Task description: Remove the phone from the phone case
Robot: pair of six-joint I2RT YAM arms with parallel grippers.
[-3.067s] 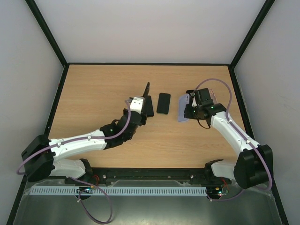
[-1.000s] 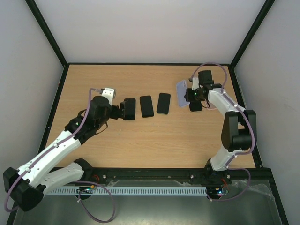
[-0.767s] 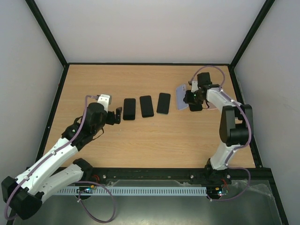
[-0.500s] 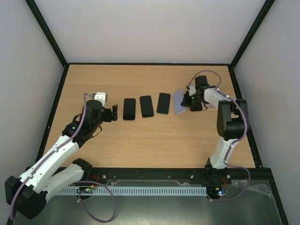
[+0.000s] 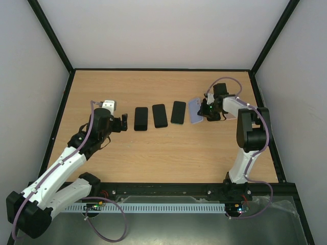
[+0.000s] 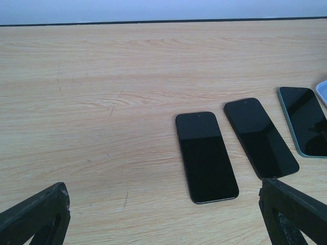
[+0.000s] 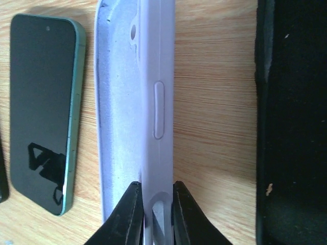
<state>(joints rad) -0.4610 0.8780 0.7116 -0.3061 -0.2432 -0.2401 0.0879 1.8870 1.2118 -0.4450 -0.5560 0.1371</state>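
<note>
Step in hand: you look to be at the put-down; the phone case [image 7: 145,102] is empty and low over the worktop [image 5: 153,153] toward its right edge.
Right gripper [image 7: 152,206]: fingers pinched on the case's side wall, the case nearly flat.
Phone: the green-edged phone [image 7: 43,107] lies flat just left of the case, screen up, apart from it.
Other phones: two more black phones [image 6: 206,155] [image 6: 260,137] lie in the same row, further left.
Left gripper [image 6: 163,214]: fingers spread wide, holding nothing, hovering near the left edge.
Next move: judge that you need only part the right fingers and lift away, without nudging the phone beside it.
</note>
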